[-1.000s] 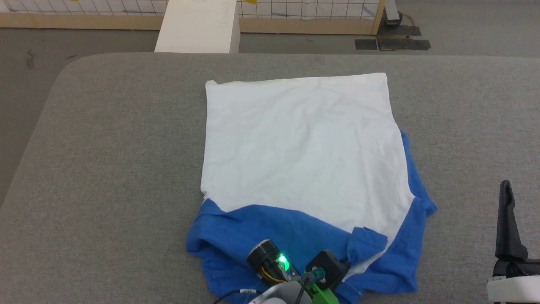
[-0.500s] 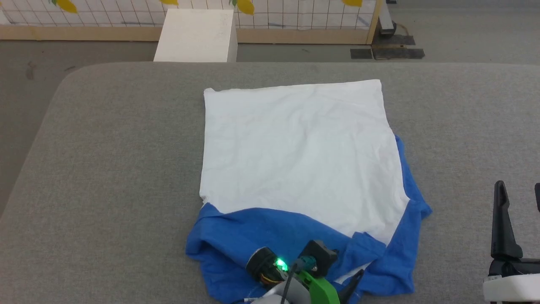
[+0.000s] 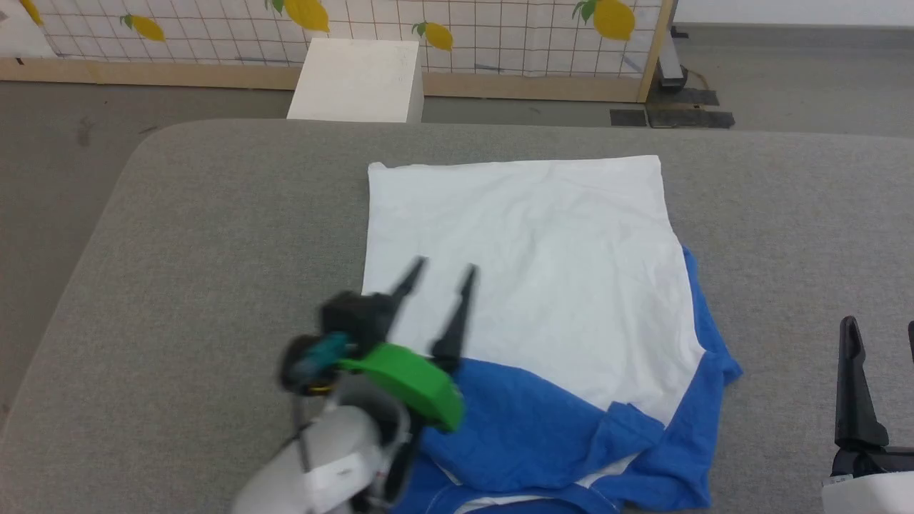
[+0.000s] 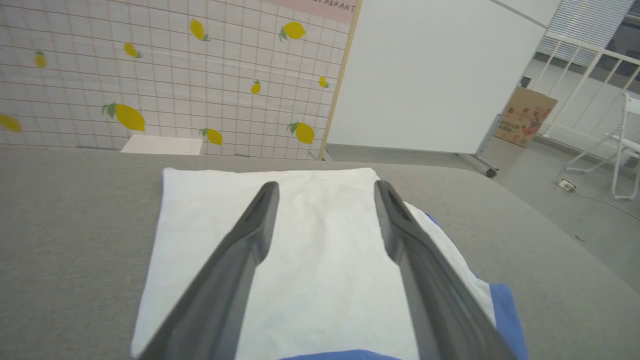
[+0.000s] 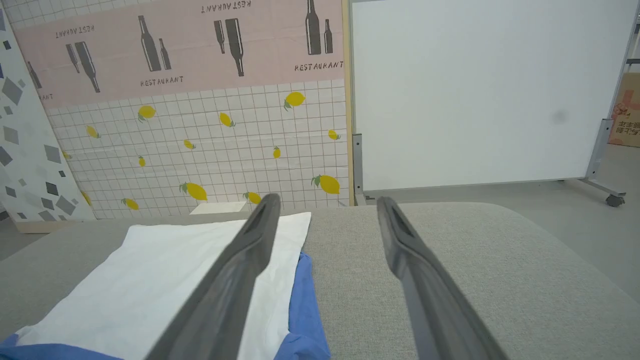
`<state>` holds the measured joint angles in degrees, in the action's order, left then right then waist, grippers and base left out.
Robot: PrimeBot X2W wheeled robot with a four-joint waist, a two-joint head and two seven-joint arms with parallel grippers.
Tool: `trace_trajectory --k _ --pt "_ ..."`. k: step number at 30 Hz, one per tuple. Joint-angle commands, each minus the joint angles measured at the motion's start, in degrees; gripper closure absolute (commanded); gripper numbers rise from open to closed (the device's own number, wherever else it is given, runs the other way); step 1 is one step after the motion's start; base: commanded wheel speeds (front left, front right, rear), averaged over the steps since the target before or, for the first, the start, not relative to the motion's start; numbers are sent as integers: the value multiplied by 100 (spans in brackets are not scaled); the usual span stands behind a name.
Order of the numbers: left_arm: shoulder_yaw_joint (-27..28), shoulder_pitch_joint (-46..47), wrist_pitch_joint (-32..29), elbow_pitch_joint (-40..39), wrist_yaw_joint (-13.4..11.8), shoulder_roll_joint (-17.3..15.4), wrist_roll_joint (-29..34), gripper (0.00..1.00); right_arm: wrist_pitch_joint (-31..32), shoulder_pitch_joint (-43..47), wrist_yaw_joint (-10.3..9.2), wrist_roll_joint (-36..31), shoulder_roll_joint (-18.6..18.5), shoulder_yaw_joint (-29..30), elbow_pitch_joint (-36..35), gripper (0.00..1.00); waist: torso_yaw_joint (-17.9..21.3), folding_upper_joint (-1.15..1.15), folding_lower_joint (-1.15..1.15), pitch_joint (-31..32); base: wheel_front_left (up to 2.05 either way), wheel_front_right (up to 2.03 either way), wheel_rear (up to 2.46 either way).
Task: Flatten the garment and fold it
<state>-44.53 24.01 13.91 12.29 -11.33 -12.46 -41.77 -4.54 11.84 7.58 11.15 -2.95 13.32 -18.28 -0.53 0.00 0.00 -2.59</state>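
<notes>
The left gripper (image 3: 445,266) has long dark fingers (image 3: 453,325), a green bracket (image 3: 410,382) and pale forearm (image 3: 328,464)

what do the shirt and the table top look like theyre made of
Shirt: thin soft cloth, likely cotton knit, matte; it wrinkles and bunches at the blue end.
Table top: grey woven fabric covering, perhaps felt-like, matte with a fine speckled texture.

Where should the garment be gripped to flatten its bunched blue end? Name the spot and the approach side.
Probably the blue sleeve corner of the garment jutting out on the right: it lies loose at the edge, nearest the open right pincer. Come in low from the right, along the table, and pull outward.
</notes>
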Motion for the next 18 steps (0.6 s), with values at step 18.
trace_trajectory --k 18 --pt "2826 -3263 107 -2460 -678 -837 1413 0 -51 158 -9 140 7 16 112 0 -132 0 0 -17 0 0 0"
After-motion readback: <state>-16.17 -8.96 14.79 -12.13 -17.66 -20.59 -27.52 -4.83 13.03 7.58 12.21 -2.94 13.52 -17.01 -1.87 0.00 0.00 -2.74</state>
